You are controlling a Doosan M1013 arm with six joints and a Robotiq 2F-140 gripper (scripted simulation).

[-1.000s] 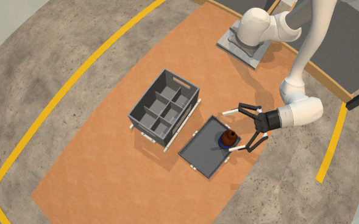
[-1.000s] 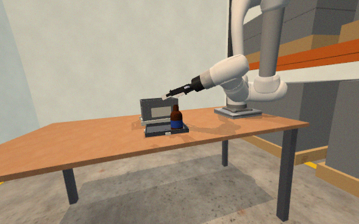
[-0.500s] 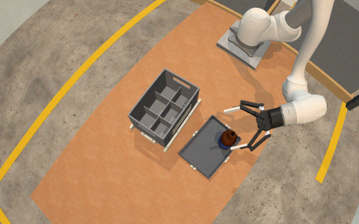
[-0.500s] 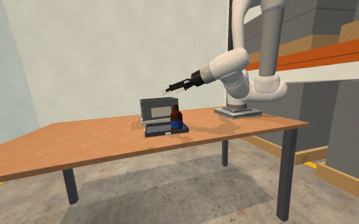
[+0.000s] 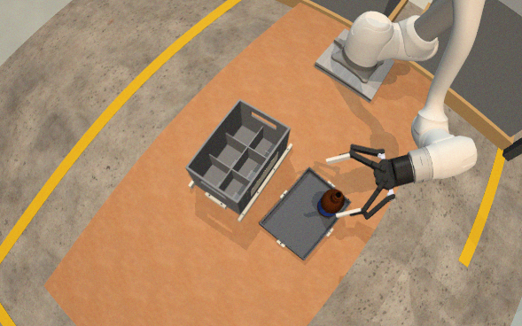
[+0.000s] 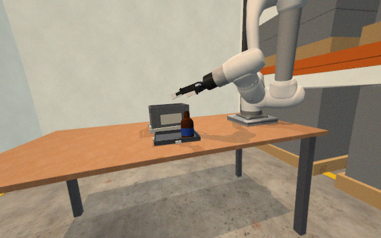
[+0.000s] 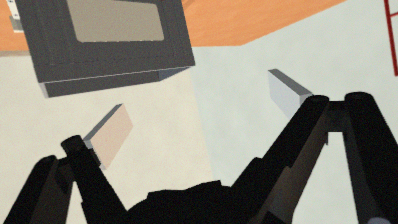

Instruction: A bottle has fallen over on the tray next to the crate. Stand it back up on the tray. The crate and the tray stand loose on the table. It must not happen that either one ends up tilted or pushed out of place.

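Note:
A brown bottle (image 5: 331, 203) (image 6: 187, 124) with a blue band stands upright on the dark grey tray (image 5: 292, 219) (image 6: 164, 141), near the tray's end on the robot's side. It is not in the wrist view. My gripper (image 5: 332, 188) (image 6: 181, 95) (image 7: 196, 100) is wide open and empty. In the exterior view it hangs above the level of the bottle's top, tilted slightly downward, and touches nothing. The grey crate (image 5: 214, 188) (image 6: 154, 116) (image 7: 115, 55) stands upright beside the tray, with a gap between them.
The crate has several compartments, and no bottle shows in them from above. Pale rails (image 5: 268, 179) lie along the crate's base, and small pale blocks (image 5: 280, 243) (image 6: 178, 141) sit against the tray's sides. The robot's base plate (image 5: 343, 75) (image 6: 253, 120) is at the table's far end.

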